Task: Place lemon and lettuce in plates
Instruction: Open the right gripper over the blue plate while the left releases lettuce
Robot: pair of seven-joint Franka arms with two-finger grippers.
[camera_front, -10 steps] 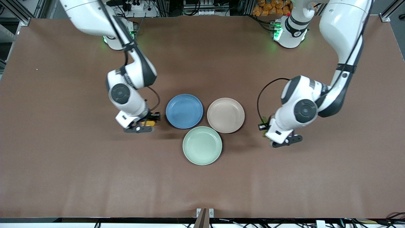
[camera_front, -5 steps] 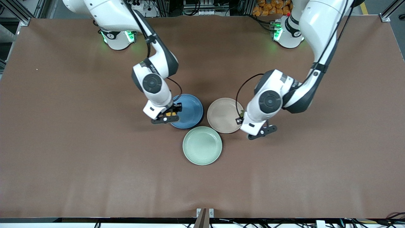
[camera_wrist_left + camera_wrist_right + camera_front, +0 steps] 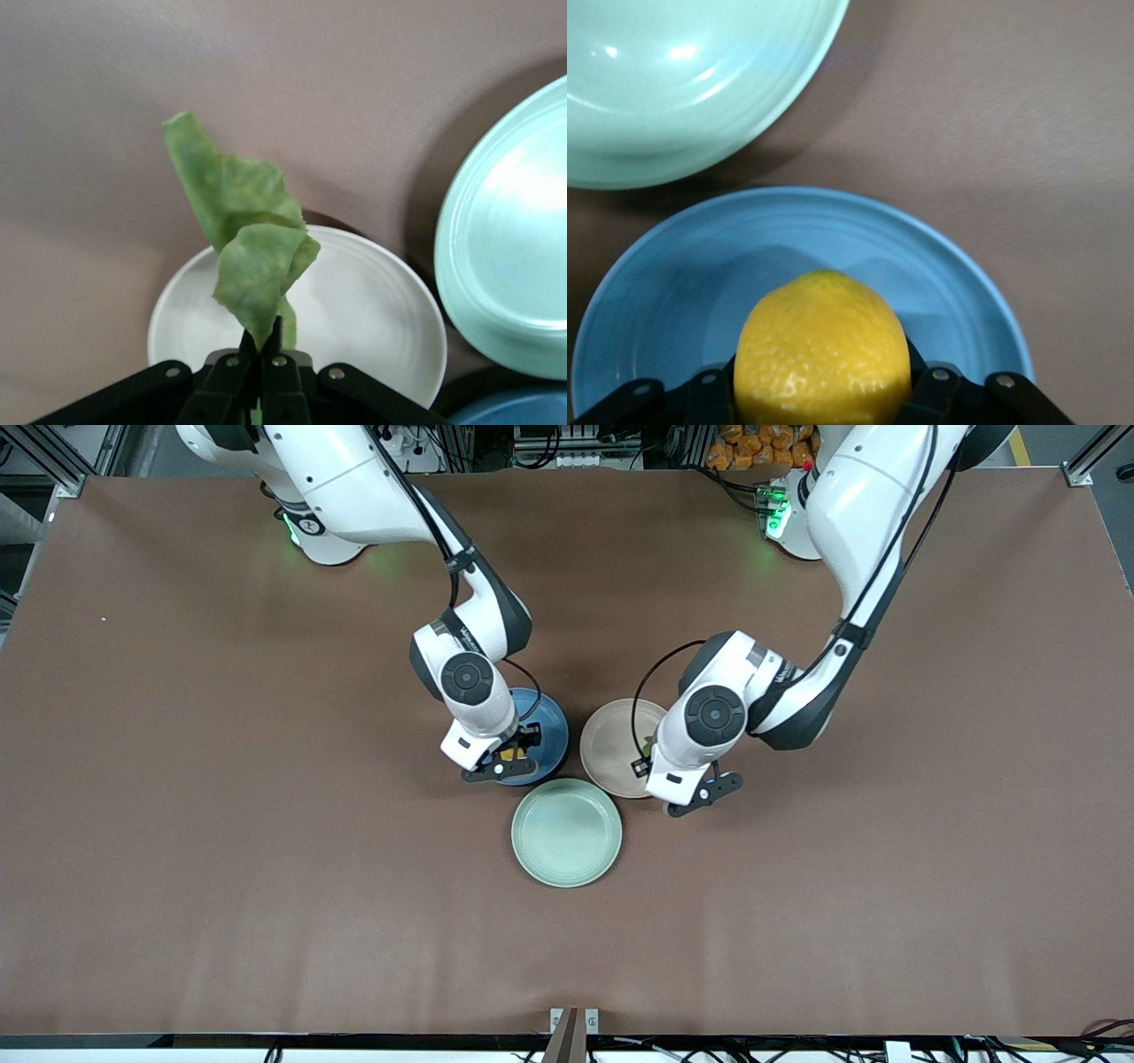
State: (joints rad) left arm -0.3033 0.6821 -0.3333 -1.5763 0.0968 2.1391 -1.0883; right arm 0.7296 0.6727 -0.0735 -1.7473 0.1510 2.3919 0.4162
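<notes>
My right gripper (image 3: 508,760) is over the blue plate (image 3: 551,731) and is shut on the yellow lemon (image 3: 508,754). In the right wrist view the lemon (image 3: 822,350) sits between the gripper (image 3: 824,379) jaws above the blue plate (image 3: 691,283). My left gripper (image 3: 651,757) is over the beige-pink plate (image 3: 609,742) and is shut on the green lettuce (image 3: 654,741). In the left wrist view the lettuce (image 3: 239,221) hangs from the closed gripper (image 3: 264,347) above that plate (image 3: 372,310).
A pale mint-green plate (image 3: 566,833) lies nearer the front camera, touching both other plates. It also shows in the left wrist view (image 3: 514,239) and the right wrist view (image 3: 682,80). Brown table (image 3: 221,886) surrounds the plates.
Both arms have swung inward from the open table. The right gripper carried the lemon over the blue plate, and the left gripper carried the lettuce over the beige-pink plate.
</notes>
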